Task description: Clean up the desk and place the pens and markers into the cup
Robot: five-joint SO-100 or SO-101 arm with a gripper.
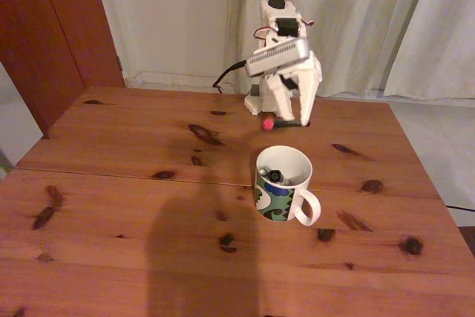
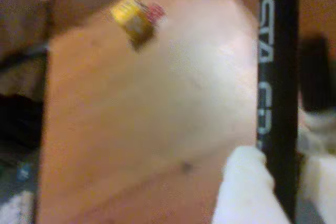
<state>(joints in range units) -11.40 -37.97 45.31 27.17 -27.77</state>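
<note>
Up close, wrist view: gripper (image 2: 281,182) clamps black pen (image 2: 277,77); fixed view adds cup (image 1: 283,183) below.

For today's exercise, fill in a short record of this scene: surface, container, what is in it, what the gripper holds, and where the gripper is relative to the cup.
surface: reddish-brown wooden desk with dark knots and a seam
container: white mug, upright, blue-green pattern, handle toward the right of the fixed view
contents: at least one dark-ended stick leaning inside; number cannot be told
gripper: shut on a slim black pen with pale lettering and a red tip
position: behind the mug in the fixed view, pen held above the desk, not over the mug's mouth
</note>
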